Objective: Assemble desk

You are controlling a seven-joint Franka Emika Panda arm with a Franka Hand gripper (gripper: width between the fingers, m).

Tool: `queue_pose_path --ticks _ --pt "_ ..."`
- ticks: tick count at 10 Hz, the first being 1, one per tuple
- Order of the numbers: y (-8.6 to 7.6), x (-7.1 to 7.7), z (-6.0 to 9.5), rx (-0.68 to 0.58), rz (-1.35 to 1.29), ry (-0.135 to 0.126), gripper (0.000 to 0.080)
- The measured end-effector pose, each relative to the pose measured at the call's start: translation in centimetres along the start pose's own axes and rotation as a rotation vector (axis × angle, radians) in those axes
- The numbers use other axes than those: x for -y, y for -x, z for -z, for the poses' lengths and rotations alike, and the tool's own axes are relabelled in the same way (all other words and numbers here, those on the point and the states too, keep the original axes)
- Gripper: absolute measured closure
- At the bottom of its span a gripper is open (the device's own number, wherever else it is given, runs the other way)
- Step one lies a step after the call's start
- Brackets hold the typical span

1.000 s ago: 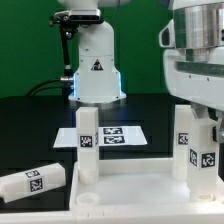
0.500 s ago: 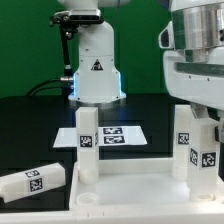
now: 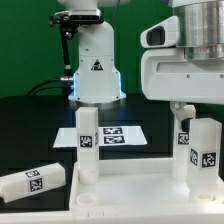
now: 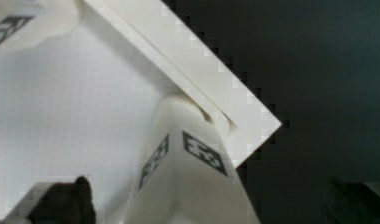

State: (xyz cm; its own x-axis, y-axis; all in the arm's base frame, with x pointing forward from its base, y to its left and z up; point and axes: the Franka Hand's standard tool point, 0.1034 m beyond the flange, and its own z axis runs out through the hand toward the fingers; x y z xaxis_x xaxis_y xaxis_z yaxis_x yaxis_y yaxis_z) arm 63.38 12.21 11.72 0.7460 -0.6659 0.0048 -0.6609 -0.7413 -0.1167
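1. Now: pincer (image 4: 213,205) spread, empty, over desk top (image 3: 135,188) corner w/ upright leg (image 4: 196,150).
2. Prob. next: upright leg at exterior view's right; grip again, keep square to corner.

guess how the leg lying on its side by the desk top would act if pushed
The loose leg has flat square sides, so it would likely slide rather than roll. It looks like rigid plastic, probably stiff and light. Its smooth faces may be slippery.

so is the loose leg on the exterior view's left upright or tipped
Tipped: the leg lies on its side beside the desk top.
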Motion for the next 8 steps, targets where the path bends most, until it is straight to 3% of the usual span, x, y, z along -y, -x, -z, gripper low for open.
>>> queue_pose_path --ticks 1,2,3,7,8 --pt "-0.09 -0.06 0.03 -0.005 0.101 0.006 0.0153" --pt "-0.27 -0.13 0.16 -0.027 0.351 0.041 0.015" --pt "0.09 0.08 0.09 -0.027 0.589 0.058 0.015" --pt "0.13 0.05 0.02 -0.023 0.624 0.059 0.0155" --pt "0.14 0.05 0.01 -0.024 0.574 0.058 0.0323"
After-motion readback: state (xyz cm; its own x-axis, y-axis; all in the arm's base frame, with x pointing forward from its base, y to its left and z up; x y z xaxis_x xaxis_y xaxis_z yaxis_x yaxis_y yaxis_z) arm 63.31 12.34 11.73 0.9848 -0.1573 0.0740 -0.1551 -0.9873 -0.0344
